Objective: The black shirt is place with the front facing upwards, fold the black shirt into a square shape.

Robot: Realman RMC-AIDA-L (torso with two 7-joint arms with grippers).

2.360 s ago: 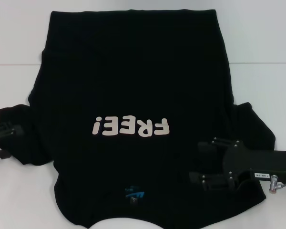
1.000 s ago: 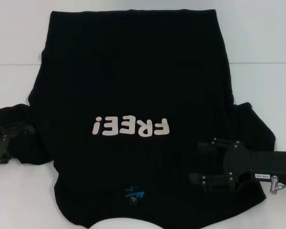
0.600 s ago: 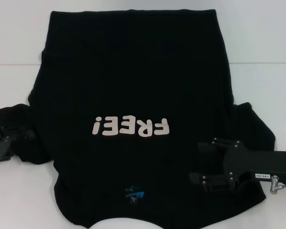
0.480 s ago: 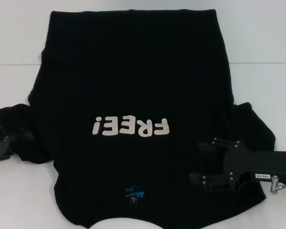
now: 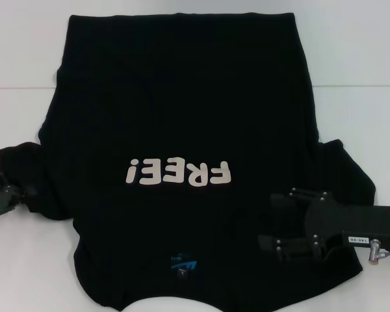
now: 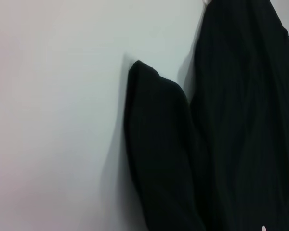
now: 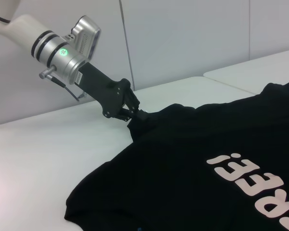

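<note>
The black shirt (image 5: 182,130) lies spread flat on the white table (image 5: 19,260), lettering up, collar toward the robot; no fold made yet. The right end effector (image 5: 276,221) rests over the right sleeve, jaws apart. The left end effector (image 7: 135,113) is closing on the left sleeve's tip, not yet clamped.
</note>
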